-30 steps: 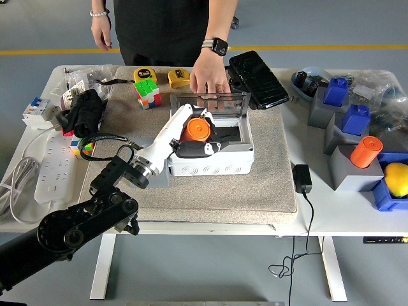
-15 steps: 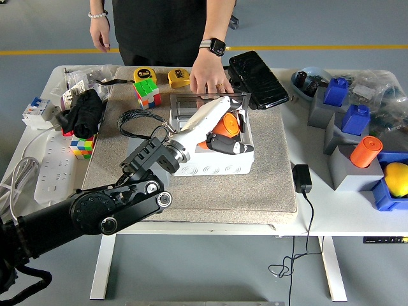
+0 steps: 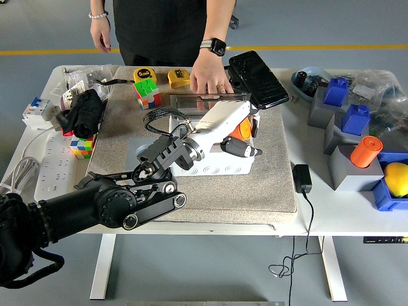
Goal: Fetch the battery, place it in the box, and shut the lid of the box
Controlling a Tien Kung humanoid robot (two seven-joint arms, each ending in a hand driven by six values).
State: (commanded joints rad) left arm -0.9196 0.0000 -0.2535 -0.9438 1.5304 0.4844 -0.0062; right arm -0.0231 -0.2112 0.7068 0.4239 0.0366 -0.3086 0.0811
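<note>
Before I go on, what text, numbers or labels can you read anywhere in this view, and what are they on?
"5": on the yellow tape measure at the mat's far edge; the smaller print beside it is too blurred to read.
Second yellow tape measure: label unreadable.
Circuit breaker and the bagged items on the right: print too small to read.
Nothing else legible.

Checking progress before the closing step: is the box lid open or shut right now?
Open. The clear lid stands raised at the back of the white box, a person's hand resting on its top edge, while the left robot hand holds the orange battery over the box.
</note>
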